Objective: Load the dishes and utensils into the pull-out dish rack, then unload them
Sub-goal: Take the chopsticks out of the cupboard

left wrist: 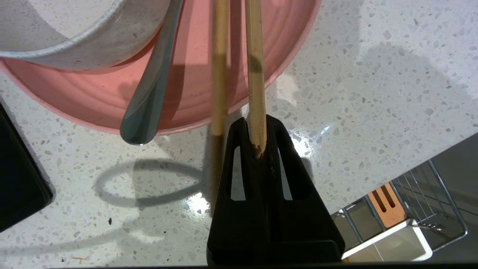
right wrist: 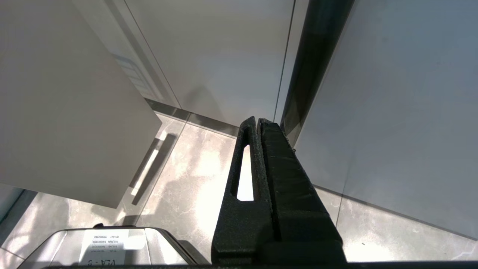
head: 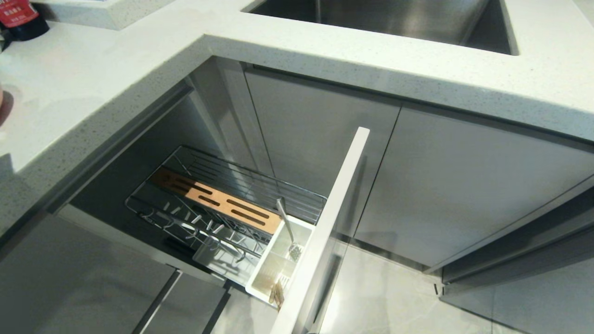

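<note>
Speckled desk [left wrist: 373, 93] carries plate [left wrist: 186, 101], bowl [left wrist: 74, 41], spoon [left wrist: 145, 108]. Left end effector [left wrist: 257, 149] clamped on chopstick [left wrist: 255, 74], tip over plate at 12 o'clock, probably lifting for caddy [head: 278, 260]. Rack [head: 222, 204] pulled out, ready. Right end effector [right wrist: 257, 127] closed, empty, parked in midair by cabinets.

The speckled white countertop [left wrist: 373, 93] carries the pale-pink plate [left wrist: 186, 101] directly – on the plate sit the white bowl [left wrist: 86, 45], the spoon [left wrist: 149, 97] and one chopstick [left wrist: 219, 74] – with a dark object [left wrist: 18, 179] lying at the counter's edge
</note>
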{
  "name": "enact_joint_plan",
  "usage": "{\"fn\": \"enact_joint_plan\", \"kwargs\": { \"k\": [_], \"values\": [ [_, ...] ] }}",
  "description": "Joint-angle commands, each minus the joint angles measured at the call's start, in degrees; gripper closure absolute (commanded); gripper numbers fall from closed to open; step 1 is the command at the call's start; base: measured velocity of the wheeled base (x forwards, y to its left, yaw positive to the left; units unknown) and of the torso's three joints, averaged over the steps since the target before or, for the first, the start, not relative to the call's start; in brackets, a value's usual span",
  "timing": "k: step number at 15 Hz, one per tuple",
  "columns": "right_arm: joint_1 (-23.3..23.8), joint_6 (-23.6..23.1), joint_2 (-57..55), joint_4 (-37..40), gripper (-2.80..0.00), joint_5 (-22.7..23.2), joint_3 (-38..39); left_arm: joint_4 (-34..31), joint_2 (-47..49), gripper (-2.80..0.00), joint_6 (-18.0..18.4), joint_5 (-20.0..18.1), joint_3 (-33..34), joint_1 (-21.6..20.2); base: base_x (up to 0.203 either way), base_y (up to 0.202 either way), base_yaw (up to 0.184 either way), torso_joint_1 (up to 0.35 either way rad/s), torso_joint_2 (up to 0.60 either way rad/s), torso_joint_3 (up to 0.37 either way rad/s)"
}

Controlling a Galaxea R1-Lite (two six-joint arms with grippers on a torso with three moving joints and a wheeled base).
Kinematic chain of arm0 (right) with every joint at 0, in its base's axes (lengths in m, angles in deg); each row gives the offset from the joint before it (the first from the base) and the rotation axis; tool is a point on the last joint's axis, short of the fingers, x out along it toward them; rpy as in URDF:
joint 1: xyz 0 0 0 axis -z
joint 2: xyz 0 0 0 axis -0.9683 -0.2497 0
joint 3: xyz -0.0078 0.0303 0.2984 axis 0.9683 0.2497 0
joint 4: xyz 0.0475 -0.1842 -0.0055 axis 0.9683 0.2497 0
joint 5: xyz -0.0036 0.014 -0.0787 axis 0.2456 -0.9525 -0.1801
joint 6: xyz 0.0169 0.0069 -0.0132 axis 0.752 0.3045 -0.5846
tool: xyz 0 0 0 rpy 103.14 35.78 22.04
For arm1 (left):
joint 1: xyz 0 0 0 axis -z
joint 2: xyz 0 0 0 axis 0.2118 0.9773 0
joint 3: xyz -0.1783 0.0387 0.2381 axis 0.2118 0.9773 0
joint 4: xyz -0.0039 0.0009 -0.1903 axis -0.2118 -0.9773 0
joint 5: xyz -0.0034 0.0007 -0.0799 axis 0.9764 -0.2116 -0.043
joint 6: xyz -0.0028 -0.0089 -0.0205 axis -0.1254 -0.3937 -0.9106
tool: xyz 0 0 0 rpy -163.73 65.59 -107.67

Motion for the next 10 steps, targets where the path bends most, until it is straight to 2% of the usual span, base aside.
{"fn": "enact_joint_plan", "kwargs": {
  "k": [1,10],
  "values": [
    [0.0,0.0,0.0,0.0,0.00,0.0,0.0,-0.4,0.0,0.00,-0.2,0.2,0.1,-0.2,0.000,0.000,0.000,0.000,0.00,0.000],
    [0.0,0.0,0.0,0.0,0.00,0.0,0.0,-0.3,0.5,0.00,0.1,0.1,0.2,-1.3,0.000,0.000,0.000,0.000,0.00,0.000]
  ]
}}
